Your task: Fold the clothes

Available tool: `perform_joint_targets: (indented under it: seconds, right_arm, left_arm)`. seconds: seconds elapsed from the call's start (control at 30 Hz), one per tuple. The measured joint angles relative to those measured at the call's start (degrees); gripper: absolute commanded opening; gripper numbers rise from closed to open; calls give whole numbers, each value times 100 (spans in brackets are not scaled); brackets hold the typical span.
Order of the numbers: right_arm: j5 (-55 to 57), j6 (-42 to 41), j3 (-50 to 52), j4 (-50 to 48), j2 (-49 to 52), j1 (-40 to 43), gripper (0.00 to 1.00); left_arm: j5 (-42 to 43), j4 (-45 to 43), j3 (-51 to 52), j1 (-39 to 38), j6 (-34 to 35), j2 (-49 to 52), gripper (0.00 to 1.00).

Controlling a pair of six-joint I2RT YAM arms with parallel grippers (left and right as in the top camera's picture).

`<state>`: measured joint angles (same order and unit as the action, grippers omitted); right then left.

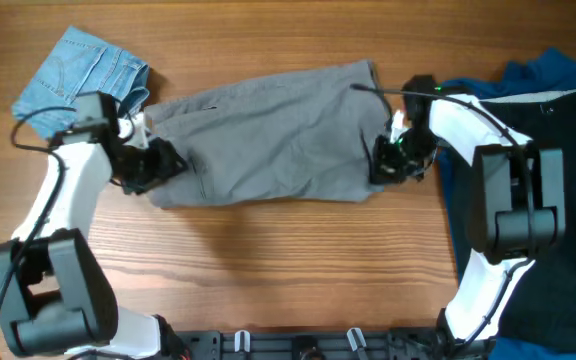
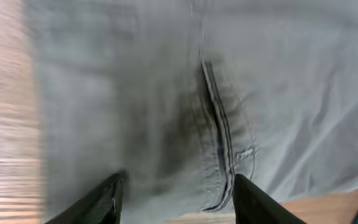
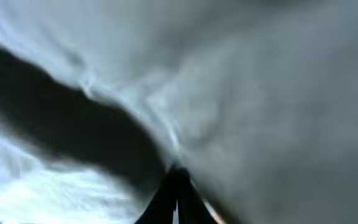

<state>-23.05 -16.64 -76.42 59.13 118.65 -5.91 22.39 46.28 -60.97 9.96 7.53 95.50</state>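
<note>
Fingers (image 2: 107,202) of left gripper (image 1: 166,162) spread above grey garment (image 1: 268,135), right gripper (image 3: 178,186) pinching its right edge, denim piece (image 1: 78,70) top-left

Overhead evenly lit, sharp; left wrist motion-blurred; right wrist dim, out of focus.

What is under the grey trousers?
Only wooden table shows around the grey trousers; whatever lies beneath is covered by the cloth. The left gripper is open over their left end; the right gripper pinches their right end.
</note>
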Motion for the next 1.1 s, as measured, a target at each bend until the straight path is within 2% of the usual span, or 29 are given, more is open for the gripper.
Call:
perform_joint_targets:
  seconds: [0.07, 0.17, 0.23, 0.37, 0.4, 0.5, 0.57, 0.67, 0.7, 0.73, 0.77, 0.8, 0.83, 0.87, 0.9, 0.93, 0.97, 1.03, 1.1]
  right_arm:
    - [181, -4, 31, 407, 17, -229, 5]
    - [570, -7, 37, 737, -2, -710, 5]
    - [809, -33, 83, 737, -229, -778, 14]
    - [1355, -13, 103, 238, -1132, -442, 79]
    - [1460, 46, 98, 35, -1355, -271, 85]
    - [1561, 179, 101, -588, -1438, 131, 86]
    - [1154, 525, 98, -846, -1307, 319, 83]
    - [592, 979, 96, -564, -754, 278, 70]
    - [363, 1217, 98, -356, -560, 269, 62]
    - [216, 1497, 103, -131, -424, 269, 29]
    - [68, 1733, 125, 39, -332, 269, 16]
    - [4, 1829, 129, 149, -330, 269, 6]
    - [63, 1707, 125, 420, -330, 269, 5]
    - [306, 1410, 138, 892, -330, 269, 13]
    - [614, 1161, 142, 1165, -330, 256, 28]
    - [1060, 817, 146, 1377, -330, 240, 52]
    - [1228, 627, 149, 1397, -330, 243, 67]
    - [1864, 369, 151, 1191, -330, 267, 71]
    - [2046, 205, 66, 1169, -326, 402, 70]
  left_arm:
    - [-120, -216, 310, -129, 7, 74, 52]
    - [-789, -822, 890, -103, 431, 225, 44]
    - [-1119, -1064, 933, -22, 743, 216, 45]
    - [-1506, -1213, 872, 326, 981, 282, 48]
    - [-1580, -1119, 780, 487, 975, 330, 54]
    - [-1589, -601, 356, 800, 688, 470, 72]
    - [-1438, -273, -105, 852, 461, 479, 76]
    - [-1296, -61, -531, 852, 341, 472, 80]
    - [-1259, 17, -592, 852, 319, 466, 81]
    - [-1233, 59, -603, 852, 302, 444, 82]
    - [-1200, 125, -603, 852, 299, 376, 82]
    - [-1196, 138, -608, 852, 299, 319, 82]
    - [-1182, 138, -610, 852, 299, 278, 82]
    - [-1178, 155, -616, 852, 299, 254, 82]
    - [-1178, 155, -619, 852, 299, 249, 82]
    - [-1178, 157, -619, 852, 299, 247, 82]
    - [-1176, 155, -619, 852, 299, 245, 83]
    - [-1158, 155, -619, 852, 297, 245, 83]
    - [-1067, 181, -619, 852, 256, 240, 86]
